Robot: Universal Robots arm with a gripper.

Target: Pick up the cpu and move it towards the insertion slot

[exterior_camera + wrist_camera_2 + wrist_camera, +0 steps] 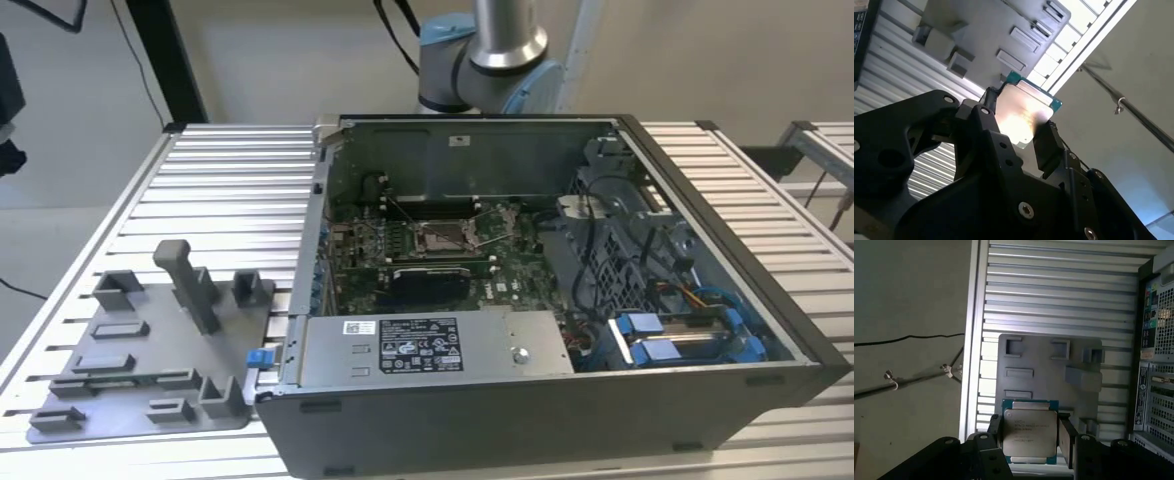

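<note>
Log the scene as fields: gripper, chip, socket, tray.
gripper: shut on the chip
chip: clamped between the fingers, metal top showing, held above the grey tray
socket: on the green board inside the open computer case
tray: on the ribbed table, at the exterior view's left of the case

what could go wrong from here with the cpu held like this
1. The pincer grips the cpu only by two opposite edges, so it could slip or tilt in transit.
2. The insertion slot sits deep inside the computer case, so the arm might clip a wall going in.
</note>
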